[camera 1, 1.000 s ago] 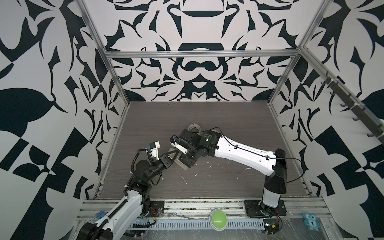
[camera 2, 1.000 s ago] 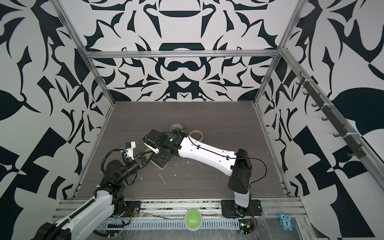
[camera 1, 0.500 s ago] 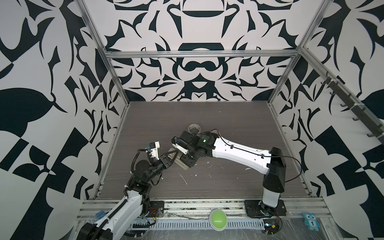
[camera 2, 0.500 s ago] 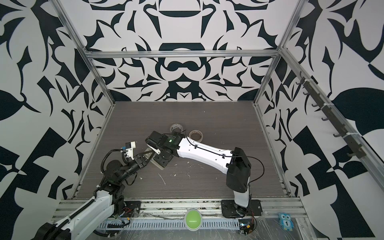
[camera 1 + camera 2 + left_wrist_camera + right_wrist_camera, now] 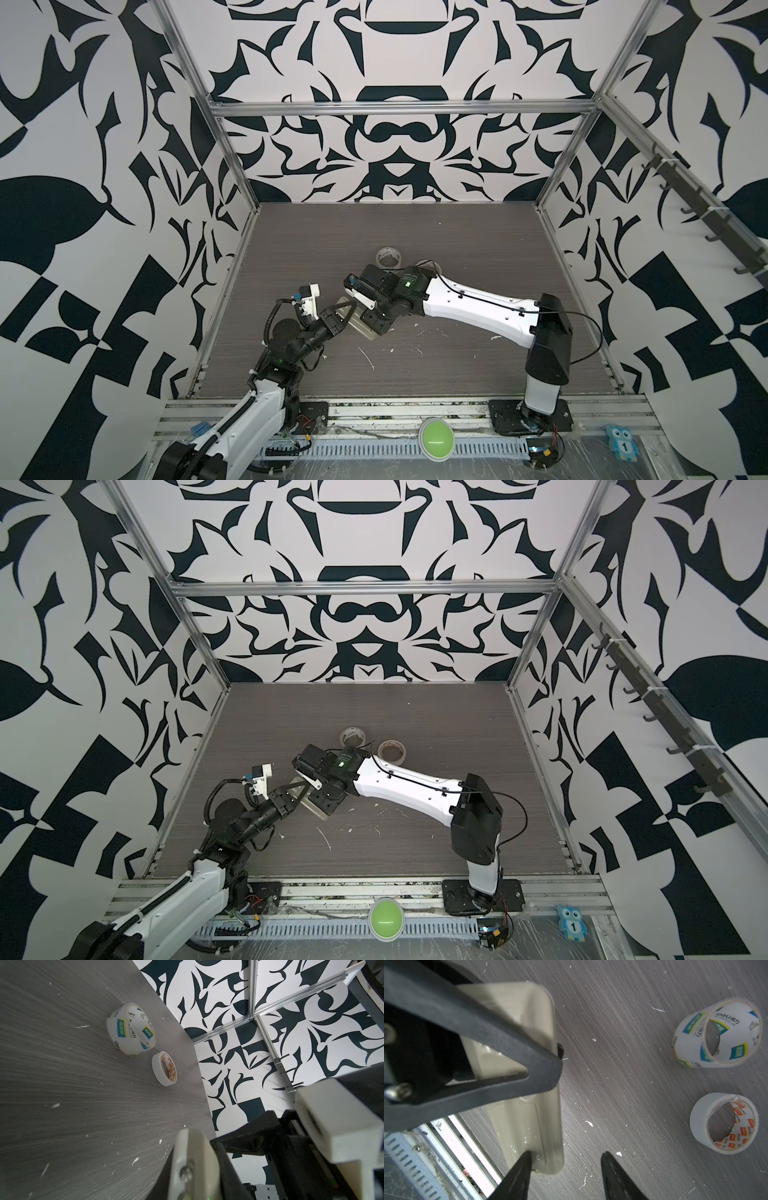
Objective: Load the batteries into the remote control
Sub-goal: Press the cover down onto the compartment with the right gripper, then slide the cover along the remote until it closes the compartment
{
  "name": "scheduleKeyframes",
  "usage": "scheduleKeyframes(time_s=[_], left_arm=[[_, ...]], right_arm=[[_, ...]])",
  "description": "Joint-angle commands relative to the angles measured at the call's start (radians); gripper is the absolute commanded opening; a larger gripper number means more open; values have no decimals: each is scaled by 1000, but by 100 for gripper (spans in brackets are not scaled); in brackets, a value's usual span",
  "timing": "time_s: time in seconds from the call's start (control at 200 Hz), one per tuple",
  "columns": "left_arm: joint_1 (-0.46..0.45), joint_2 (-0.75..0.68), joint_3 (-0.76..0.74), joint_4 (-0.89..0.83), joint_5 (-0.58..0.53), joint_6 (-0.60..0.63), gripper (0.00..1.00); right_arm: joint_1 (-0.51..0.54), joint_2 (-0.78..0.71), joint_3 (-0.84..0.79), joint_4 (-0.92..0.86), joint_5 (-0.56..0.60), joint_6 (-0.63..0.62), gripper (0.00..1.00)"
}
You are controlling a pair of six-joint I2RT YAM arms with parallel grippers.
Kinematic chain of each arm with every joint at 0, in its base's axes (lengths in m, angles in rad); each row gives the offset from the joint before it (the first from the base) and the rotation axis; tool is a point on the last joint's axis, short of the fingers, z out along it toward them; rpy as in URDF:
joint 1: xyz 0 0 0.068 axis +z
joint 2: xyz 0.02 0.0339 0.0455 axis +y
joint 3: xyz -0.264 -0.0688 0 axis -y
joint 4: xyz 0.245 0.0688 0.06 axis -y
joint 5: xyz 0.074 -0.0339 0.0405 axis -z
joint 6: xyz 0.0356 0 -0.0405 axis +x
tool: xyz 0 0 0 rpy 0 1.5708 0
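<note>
The remote control (image 5: 527,1122) is a cream-white slab held off the table, back side up in the right wrist view. My left gripper (image 5: 350,310) is shut across its width; its dark fingers (image 5: 500,1039) clamp the upper half. My right gripper (image 5: 565,1155) is open at the remote's lower end, one fingertip (image 5: 526,1157) touching the rear face and the other over bare table. In both top views the two grippers meet at the remote (image 5: 316,810) at front left, with the right gripper (image 5: 323,803) above it. No batteries show in any view.
Two tape rolls stand behind the arms: a clear printed one (image 5: 389,258) (image 5: 716,1032) and a white one with orange print (image 5: 392,750) (image 5: 724,1124). White flecks dot the grey table (image 5: 415,365). The metal front rail (image 5: 374,411) runs close below the remote.
My right arm has shifted a little to the left, closer over the remote, and its jaws have narrowed slightly. The left arm and the remote have stayed where they were.
</note>
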Motion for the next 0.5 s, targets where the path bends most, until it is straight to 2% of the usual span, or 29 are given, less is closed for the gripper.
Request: scheduleKeyframes(time_s=[0.0, 0.165, 0.495], left_arm=[[0, 3, -17, 119, 12, -43, 0], [-1, 21, -15, 153, 12, -67, 0], [-1, 12, -3, 131, 7, -74, 0]], right_arm=[[-5, 3, -17, 47, 17, -15, 57], [-5, -24, -58, 102, -11, -34, 57], [-5, -51, -82, 87, 3, -74, 56]])
